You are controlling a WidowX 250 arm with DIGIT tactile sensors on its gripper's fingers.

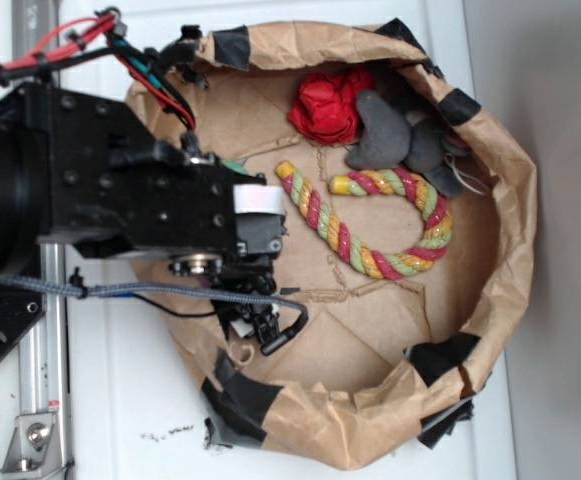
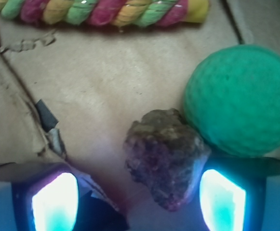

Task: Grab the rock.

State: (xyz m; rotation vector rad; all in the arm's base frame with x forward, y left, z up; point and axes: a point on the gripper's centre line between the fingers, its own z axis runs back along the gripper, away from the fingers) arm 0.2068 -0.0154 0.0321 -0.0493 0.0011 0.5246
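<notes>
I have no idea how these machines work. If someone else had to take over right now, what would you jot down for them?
Pincer: open, low inside the paper basin, nothing held.
Rock: on the paper floor between the two fingers, nearer the right-hand one in the wrist view, touching or almost touching the green ball.
Striped rope lies further ahead, apart.
Done: pincer lined up around the rock.
Left: close on the rock alone, then lift; the ball may get nudged.
</notes>
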